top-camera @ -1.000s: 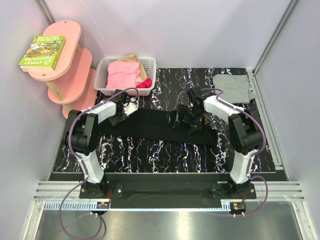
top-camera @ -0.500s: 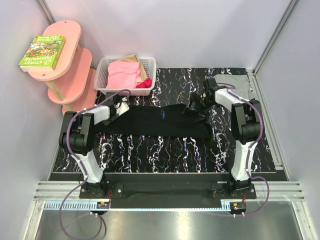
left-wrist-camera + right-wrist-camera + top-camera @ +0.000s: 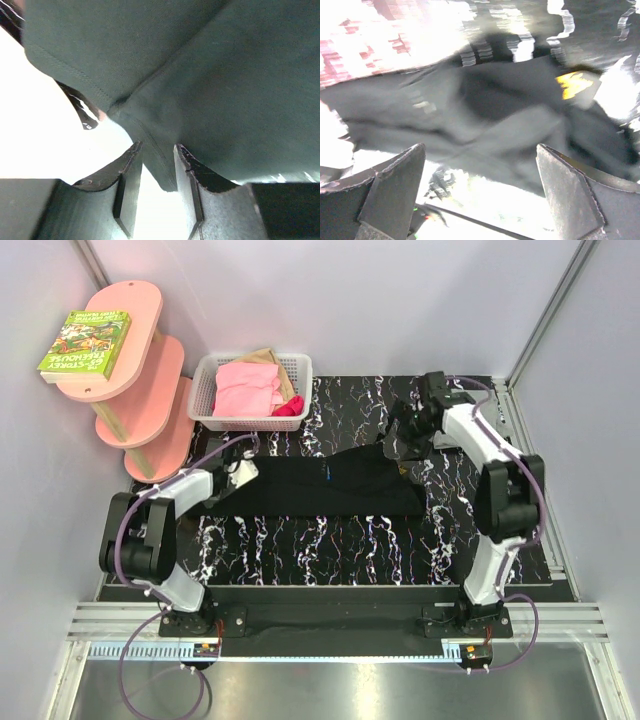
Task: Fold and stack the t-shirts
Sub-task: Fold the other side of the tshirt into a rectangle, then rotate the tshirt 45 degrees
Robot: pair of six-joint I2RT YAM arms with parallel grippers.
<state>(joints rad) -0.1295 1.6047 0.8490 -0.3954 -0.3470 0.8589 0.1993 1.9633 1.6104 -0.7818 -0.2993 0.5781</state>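
1. The black t-shirt (image 3: pixel 320 488) lies folded into a long band across the middle of the desk (image 3: pixel 330 550), running left to right.
2. The left hand (image 3: pixel 157 146) sits at the band's left end. Its fingers (image 3: pixel 127 190) are partly open, not pinching the edge of the dark cloth.
3. The right hand (image 3: pixel 480 150) is at the band's far right corner. Its fingers (image 3: pixel 395 185) are spread wide over the cloth and grip nothing. This wrist view is blurred.
4. A small yellow tag (image 3: pixel 575 82) shows on the cloth under the right hand.
5. A white basket (image 3: pixel 205 405) of pink clothes stands at the desk's far left corner.
6. Left of the basket, a pink shelf (image 3: pixel 140 315) carries a green book (image 3: pixel 85 342).
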